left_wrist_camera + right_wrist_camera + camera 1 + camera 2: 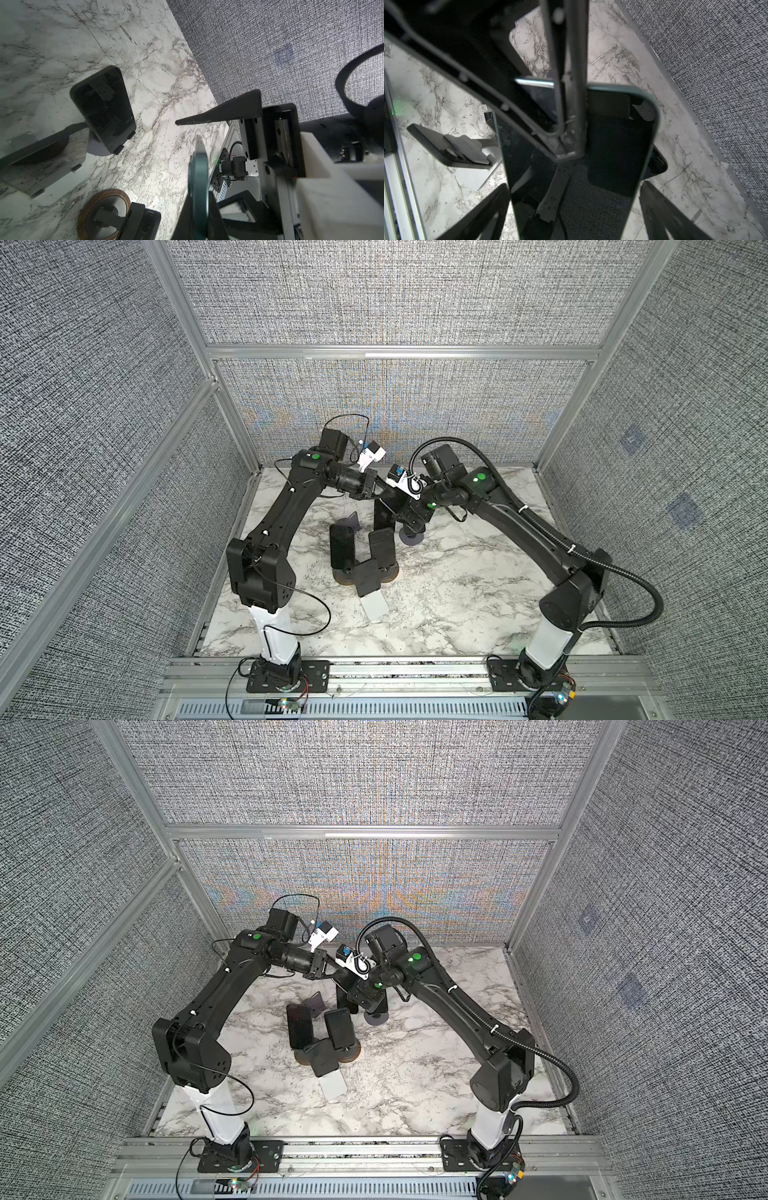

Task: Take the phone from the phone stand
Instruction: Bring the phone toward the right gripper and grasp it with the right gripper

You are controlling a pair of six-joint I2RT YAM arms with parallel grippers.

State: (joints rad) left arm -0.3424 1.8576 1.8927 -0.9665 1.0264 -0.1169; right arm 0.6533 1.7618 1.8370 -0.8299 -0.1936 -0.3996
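The phone (383, 514) is dark with a teal rim and is held up in the air over the middle back of the table. My left gripper (384, 491) is shut on its upper edge; in the left wrist view the teal rim (197, 166) runs up between the left gripper's (198, 195) fingers. My right gripper (574, 185) stands open astride the phone's glossy screen (612, 145), one finger on each long side, with a sliver of table showing at one finger. The phone stand's round purple-grey base (411, 539) sits just below the right gripper. The phone no longer rests in the stand.
In front stand two more dark phones (341, 545) (381, 547) on stands with round wooden bases (392, 572). A dark slab (365, 576) and a pale one (374, 605) lie nearer the front. A small purple stand (353, 520) is at the left. Fabric walls enclose the marble table (457, 593).
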